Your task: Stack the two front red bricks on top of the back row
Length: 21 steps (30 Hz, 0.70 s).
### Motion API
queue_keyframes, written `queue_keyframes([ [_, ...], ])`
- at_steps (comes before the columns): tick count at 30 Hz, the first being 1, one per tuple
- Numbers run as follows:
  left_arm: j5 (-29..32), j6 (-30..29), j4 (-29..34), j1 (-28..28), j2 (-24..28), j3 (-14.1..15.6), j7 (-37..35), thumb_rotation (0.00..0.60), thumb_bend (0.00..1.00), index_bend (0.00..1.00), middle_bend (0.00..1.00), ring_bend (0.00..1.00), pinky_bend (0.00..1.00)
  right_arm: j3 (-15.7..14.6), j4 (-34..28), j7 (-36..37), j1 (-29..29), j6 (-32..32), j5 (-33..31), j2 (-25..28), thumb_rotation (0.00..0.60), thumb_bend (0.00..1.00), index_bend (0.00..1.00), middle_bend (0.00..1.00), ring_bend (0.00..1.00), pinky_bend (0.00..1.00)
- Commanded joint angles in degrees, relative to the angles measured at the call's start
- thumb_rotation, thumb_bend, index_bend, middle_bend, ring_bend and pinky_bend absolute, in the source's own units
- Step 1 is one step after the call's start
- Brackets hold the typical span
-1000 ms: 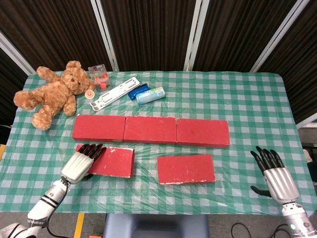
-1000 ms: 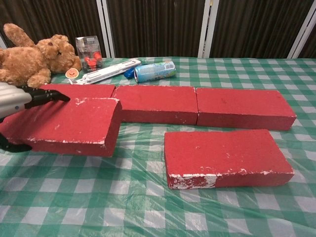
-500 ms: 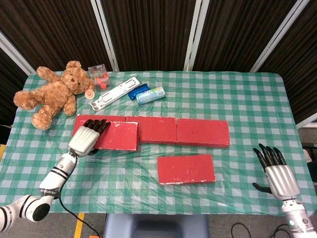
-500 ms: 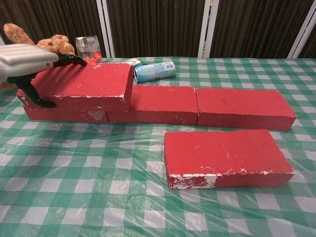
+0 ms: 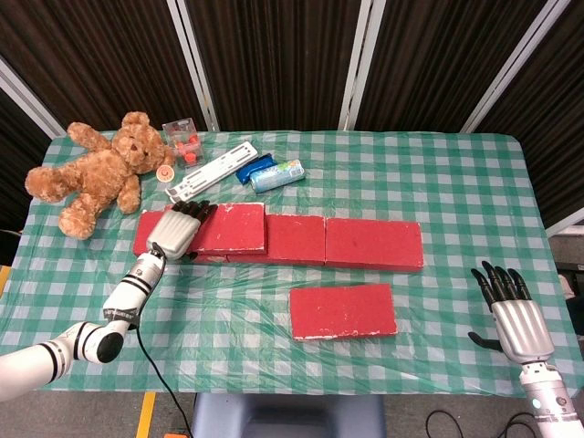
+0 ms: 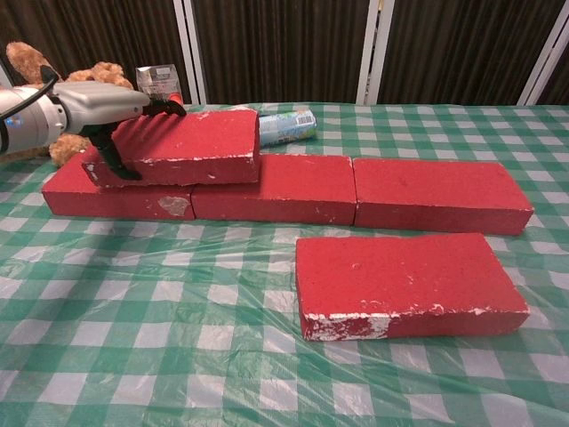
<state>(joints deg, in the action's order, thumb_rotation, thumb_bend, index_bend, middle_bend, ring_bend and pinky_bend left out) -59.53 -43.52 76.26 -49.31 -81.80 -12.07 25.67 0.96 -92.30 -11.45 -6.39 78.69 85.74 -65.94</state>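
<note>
Three red bricks form the back row (image 5: pixel 374 244) (image 6: pixel 440 193) across the table. My left hand (image 5: pixel 175 232) (image 6: pixel 111 108) grips a fourth red brick (image 5: pixel 233 228) (image 6: pixel 191 145) by its left end, fingers over the top and thumb at the front face. That brick lies across the left and middle back bricks, and I cannot tell whether it rests on them or hovers just above. The other front red brick (image 5: pixel 343 311) (image 6: pixel 404 283) lies flat on the cloth nearer me. My right hand (image 5: pixel 511 307) hovers open at the table's front right edge, holding nothing.
A teddy bear (image 5: pixel 96 173) (image 6: pixel 62 84) lies at the back left. Behind the row are a clear box of red parts (image 5: pixel 183 140), a white strip (image 5: pixel 212 172), a blue packet (image 5: pixel 254 168) and a can (image 5: pixel 277 175) (image 6: pixel 284 126) on its side. The green checked cloth has a plastic cover.
My left hand has carried its brick from the front left of the table up and back, over the left end of the back row. The right hand has drifted slightly back and to the right.
</note>
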Motion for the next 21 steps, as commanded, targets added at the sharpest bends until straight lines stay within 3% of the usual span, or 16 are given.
queue_keyframes([
  [1,0.27,0.74,-2.02,-1.33,-1.61,0.08,-0.45,0.6,0.4,0.49,0.93,0.67,0.84,-0.01,0.02,-0.04,-0.04,-0.13,-0.13,0.04,0.6,0.09,0.0,0.0,0.0,0.0],
  [11,0.42,1.78,-5.81,-3.16,-4.12,1.1,-1.79,0.6,0.4,0.48,0.92,0.67,0.83,0.18,0.13,-0.08,0.05,-0.08,-0.94,0.17,0.6,0.09,0.0,0.0,0.0,0.0],
  [21,-0.82,0.71,-5.7,-3.48,-4.09,1.72,-3.3,0.6,0.4,0.47,0.86,0.66,0.79,0.27,0.29,-0.25,-0.12,-0.36,-1.36,0.01,0.6,0.09,0.0,0.0,0.0,0.0],
])
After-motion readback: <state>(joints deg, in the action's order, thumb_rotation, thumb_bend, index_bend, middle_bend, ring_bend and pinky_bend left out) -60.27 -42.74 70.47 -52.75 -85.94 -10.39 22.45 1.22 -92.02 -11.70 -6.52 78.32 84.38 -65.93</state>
